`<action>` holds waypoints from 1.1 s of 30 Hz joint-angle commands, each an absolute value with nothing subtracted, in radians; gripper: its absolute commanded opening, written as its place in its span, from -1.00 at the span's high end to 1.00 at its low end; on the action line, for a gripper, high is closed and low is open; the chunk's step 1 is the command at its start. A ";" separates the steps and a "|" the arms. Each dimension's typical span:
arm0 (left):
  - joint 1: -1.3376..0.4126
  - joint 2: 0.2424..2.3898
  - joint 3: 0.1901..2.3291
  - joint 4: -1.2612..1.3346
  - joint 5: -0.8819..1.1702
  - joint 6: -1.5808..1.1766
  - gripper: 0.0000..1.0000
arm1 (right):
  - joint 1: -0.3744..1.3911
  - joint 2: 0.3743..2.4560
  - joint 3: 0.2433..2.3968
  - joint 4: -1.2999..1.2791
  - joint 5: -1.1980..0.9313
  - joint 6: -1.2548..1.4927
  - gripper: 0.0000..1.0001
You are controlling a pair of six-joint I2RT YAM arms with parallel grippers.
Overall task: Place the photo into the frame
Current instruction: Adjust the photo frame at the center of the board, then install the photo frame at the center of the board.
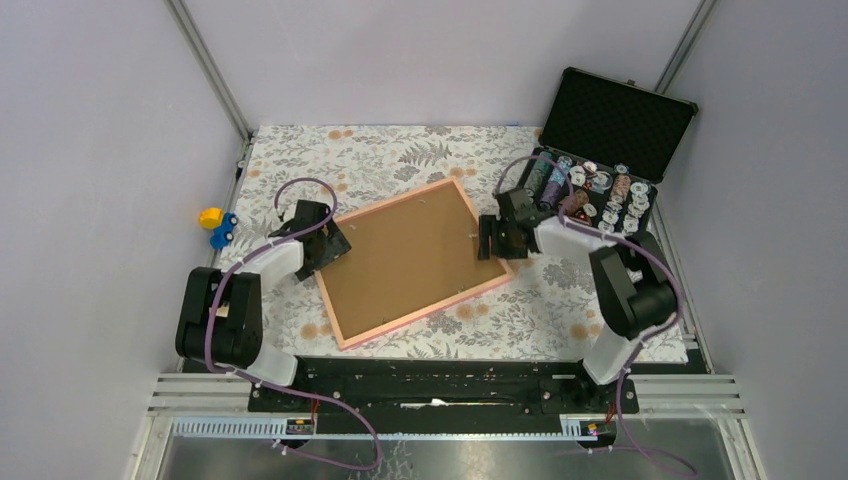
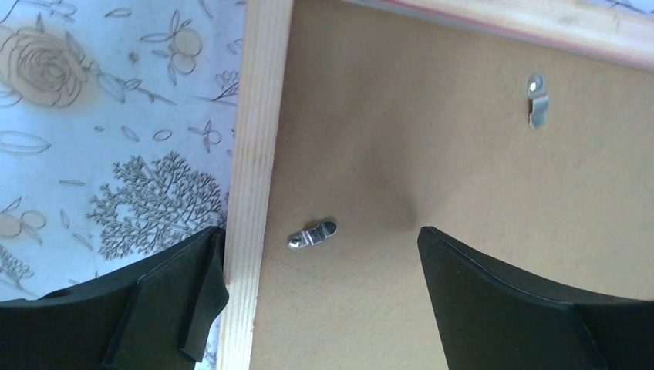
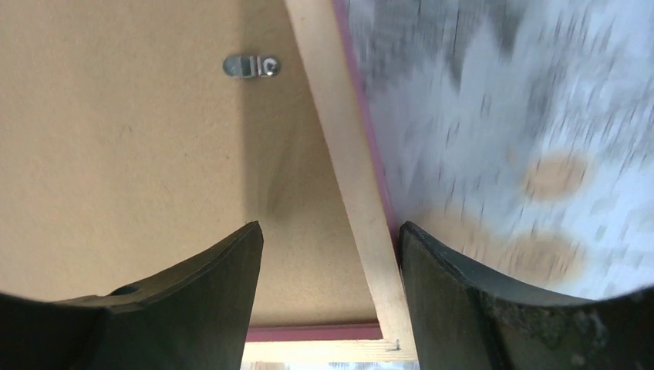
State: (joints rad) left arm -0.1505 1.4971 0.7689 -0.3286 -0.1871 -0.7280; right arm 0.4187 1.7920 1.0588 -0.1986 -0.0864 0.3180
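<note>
Arm bases at near table (image 1: pixel 560 310) edge, both arms reaching inward to the frame (image 1: pixel 427 311).

Frame lies face down mid-table, turned askew, brown board (image 1: pixel 405 255) up, pink rim showing around it.

Left gripper (image 1: pixel 325 240) at the frame's left side. Wrist view: left gripper (image 2: pixel 320 239) released, jaws wide apart and straddling the pale wood rail (image 2: pixel 254 154) — one finger outside over the flowered cloth, just beside the rail, the other over the board. A small metal clip (image 2: pixel 312 233) sits on the board between them; a second clip (image 2: pixel 537 100) farther along near the next rail.

Right gripper (image 1: pixel 492 238) at the frame's right side. Wrist view: right gripper (image 3: pixel 330 231) also released, rail (image 3: pixel 343 154) between the fingers — one over the board, one outside over the cloth. Clip (image 3: pixel 251 66) beyond, on the board. Contact with the frame: cannot tell for either.

Left of the table: yellow toy (image 1: pixel 210 216) and blue toy (image 1: pixel 224 232), touching.

Far right corner: black case (image 1: pixel 615 120), lid up, poker chips inside.
</note>
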 commanded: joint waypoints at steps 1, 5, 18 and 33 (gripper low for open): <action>-0.186 1.506 0.733 -0.097 0.100 -0.769 -0.97 | 0.557 1.613 0.862 -0.206 -0.238 0.491 -0.44; -0.186 1.522 0.662 0.016 0.171 -0.770 -0.97 | 0.561 1.486 0.778 -0.224 -0.167 0.547 -0.64; -0.183 1.489 0.600 0.097 0.147 -0.778 -0.97 | 0.559 1.624 1.019 -0.309 0.133 0.338 -0.76; -0.216 1.264 0.640 -0.078 0.024 -0.668 -0.97 | 0.551 1.538 0.877 -0.248 0.049 0.473 -0.99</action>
State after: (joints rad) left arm -0.1635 1.4021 0.6064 0.0345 -0.0193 -0.6685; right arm 0.5236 1.5837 0.8677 -0.3092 0.1028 0.4179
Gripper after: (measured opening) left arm 0.987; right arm 0.985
